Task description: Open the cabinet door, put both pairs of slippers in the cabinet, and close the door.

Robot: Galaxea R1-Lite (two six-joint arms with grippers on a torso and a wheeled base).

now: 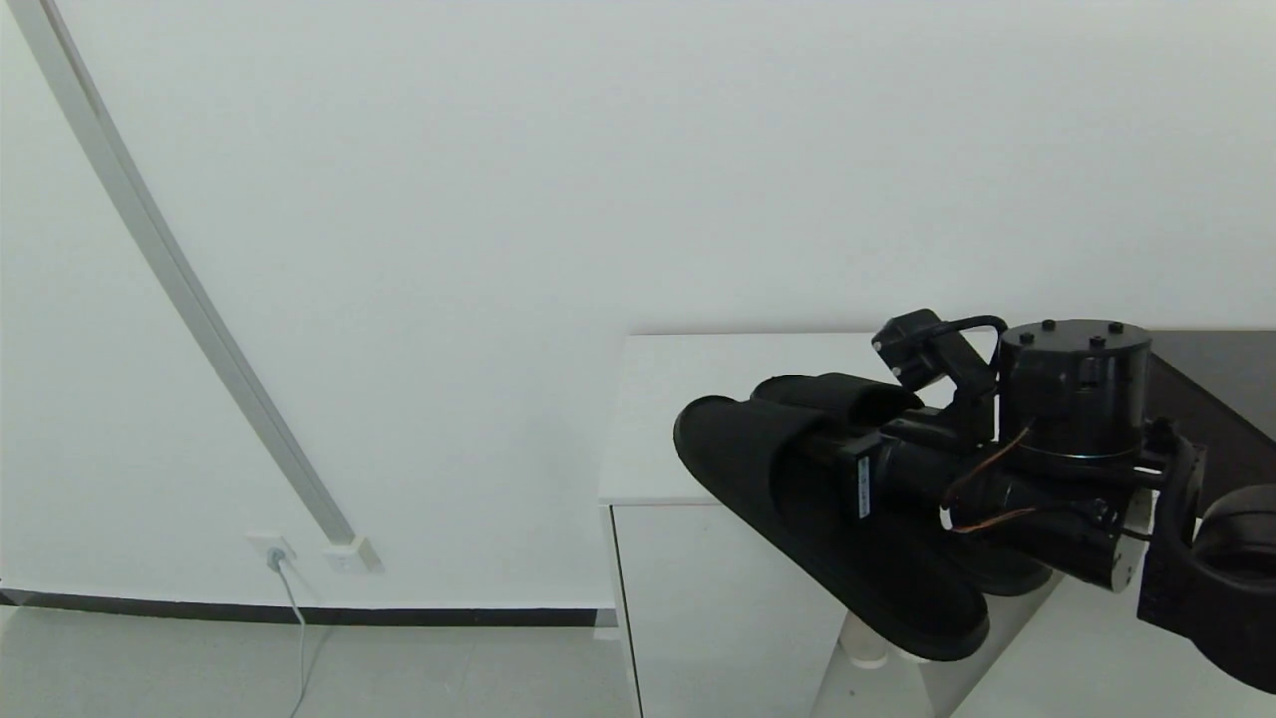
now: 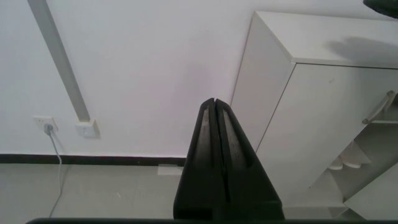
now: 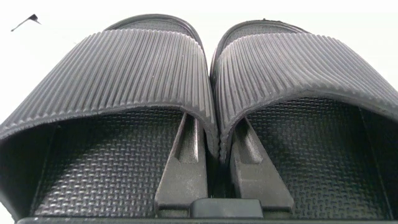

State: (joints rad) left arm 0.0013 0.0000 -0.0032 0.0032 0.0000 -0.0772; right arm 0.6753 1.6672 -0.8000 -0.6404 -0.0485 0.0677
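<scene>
My right gripper (image 3: 216,127) is shut on a pair of black slippers (image 3: 149,74), its fingers (image 3: 184,163) inside them pinching the two inner strap edges together. In the head view the black slippers (image 1: 797,499) hang tilted, toes to the left, above the front edge of the white cabinet (image 1: 698,399). The cabinet's right side stands open, and a pale pair of slippers (image 2: 346,163) lies on a shelf inside. My left gripper (image 2: 215,102) is shut and empty, held out left of the cabinet (image 2: 273,93) with the wall behind it.
The cabinet's left door panel (image 1: 718,608) is closed, with a handle (image 2: 379,107) at its edge. An open door leaf (image 1: 1057,658) slants out at the lower right. A wall socket with a cable (image 1: 271,550) and a slanted conduit (image 1: 179,279) are on the wall to the left.
</scene>
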